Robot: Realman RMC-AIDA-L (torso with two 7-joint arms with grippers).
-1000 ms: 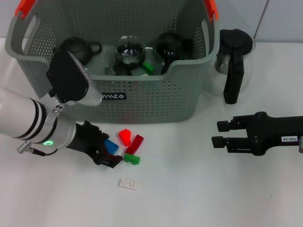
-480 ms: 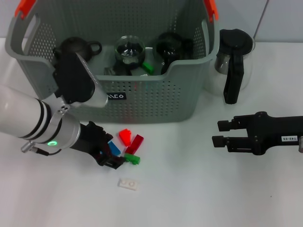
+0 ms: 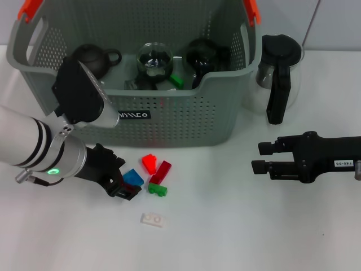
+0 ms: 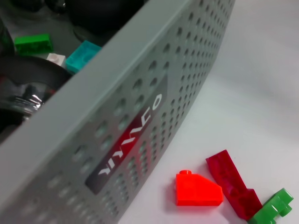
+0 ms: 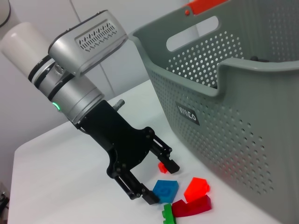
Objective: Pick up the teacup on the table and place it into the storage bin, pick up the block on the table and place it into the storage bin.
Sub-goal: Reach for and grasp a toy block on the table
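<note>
Nearest the robot, a flat white studded plate (image 3: pixel 153 219) lies alone on the white table (image 3: pixel 225 237), apart from the other pieces. Just beyond it the left gripper (image 3: pixel 123 188) sits low over the table with its black fingers spread apart, holding nothing. The right wrist view shows this best: the small blue sloped plastic block (image 5: pixel 165 190) lies on the table between the two open fingers (image 5: pixel 140 192), near their tips, not yet clamped.

To do this pick well, the jaws should close squarely across the blue block's flat sides, low enough to catch its body rather than its sloped top, and centred so it does not squirt out sideways. The neighbours are close, so a skewed approach could nudge them: the small green studded brick (image 3: pixel 157 189) sits just beside the fingertips, with the dark red sloped block (image 3: pixel 161 171) and the bright orange-red sloped block (image 3: pixel 149 162) just past the blue one. A straight lift should follow, high enough to clear the wall before moving over.

Farther back stands the large grey perforated plastic storage bin (image 3: pixel 186 121) with orange handle clips, holding dark teapots, a glass vessel and a few bricks. No teacup is visible on the table. The right gripper (image 3: pixel 258 158) rests well off to the right, fingers apart and empty, near a glass carafe with a black handle (image 3: pixel 277 73).
</note>
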